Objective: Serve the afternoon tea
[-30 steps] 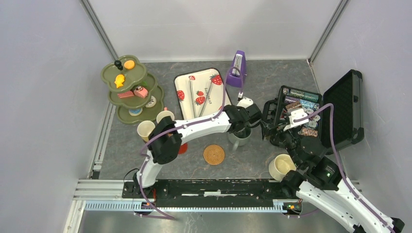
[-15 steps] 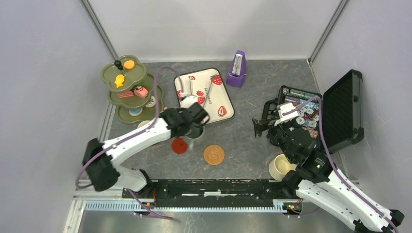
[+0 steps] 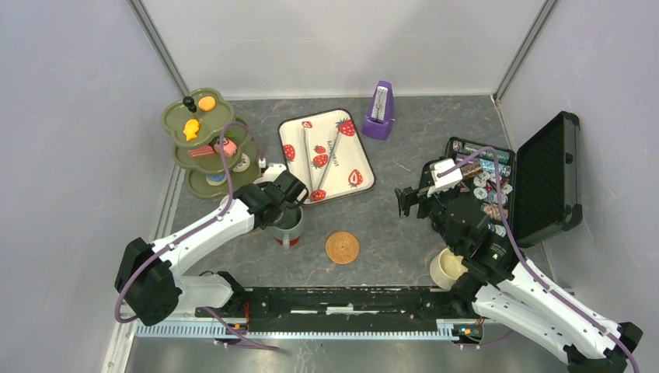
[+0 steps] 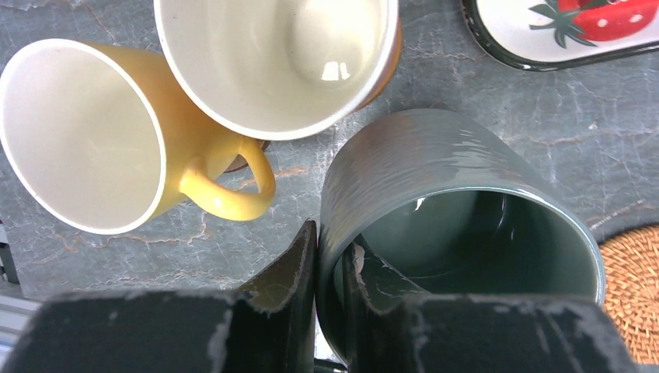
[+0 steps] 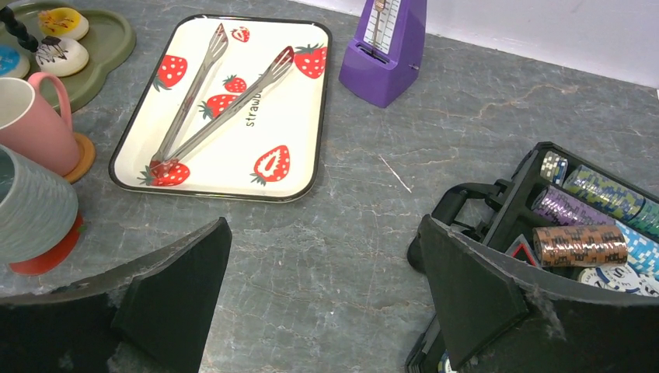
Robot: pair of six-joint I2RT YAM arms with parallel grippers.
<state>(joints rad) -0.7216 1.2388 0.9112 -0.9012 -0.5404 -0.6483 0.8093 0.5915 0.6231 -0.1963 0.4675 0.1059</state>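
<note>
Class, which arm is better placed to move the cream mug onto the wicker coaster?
Probably the right: the right gripper is open and empty, near the cream mug; the left gripper is shut on the grey-green mug.

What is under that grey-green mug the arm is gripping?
A round red coaster shows under the grey-green mug, which the left gripper pinches by its rim. Most of the coaster is covered, so whether the mug rests on it is unclear.

You see the grey-green mug (image 4: pixel 458 202), centre right of the left wrist view, ribbed outside and glossy-glazed inside. The yellow mug (image 4: pixel 93 148), upper left, is smooth and glazed. The coaster (image 4: pixel 633 291), lower right edge, is rough and woven. The tongs (image 5: pixel 210 101) are polished metal, the tray (image 5: pixel 303 109) is glossy, and the table (image 5: pixel 435 124) is matt grey marbling.
</note>
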